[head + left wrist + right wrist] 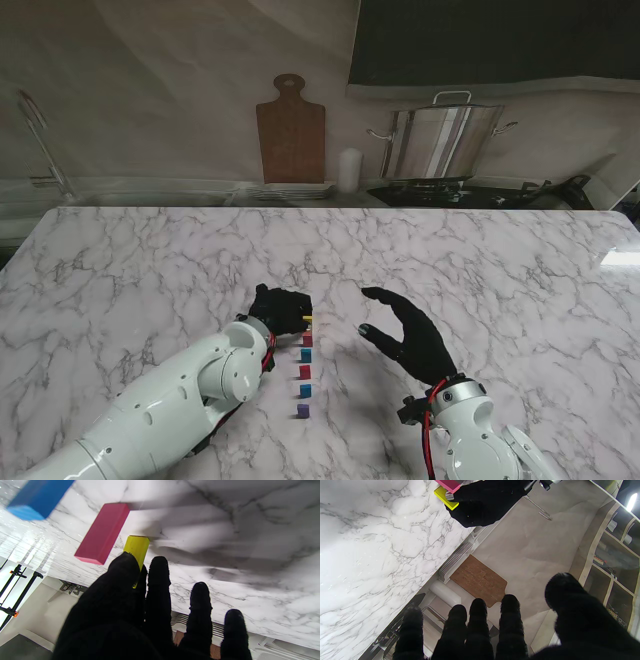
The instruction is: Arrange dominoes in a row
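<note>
The left hand (281, 309) pinches the yellow domino (136, 548) upright at the row's (304, 372) far end, beside the pink domino (103, 533), extending the line, while the right hand (408, 336) hovers empty, fingers spread.

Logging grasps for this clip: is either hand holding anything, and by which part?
The left hand pinches the yellow domino by the end away from the table, thumb and forefinger on opposite faces. The right hand is open and holds nothing.
</note>
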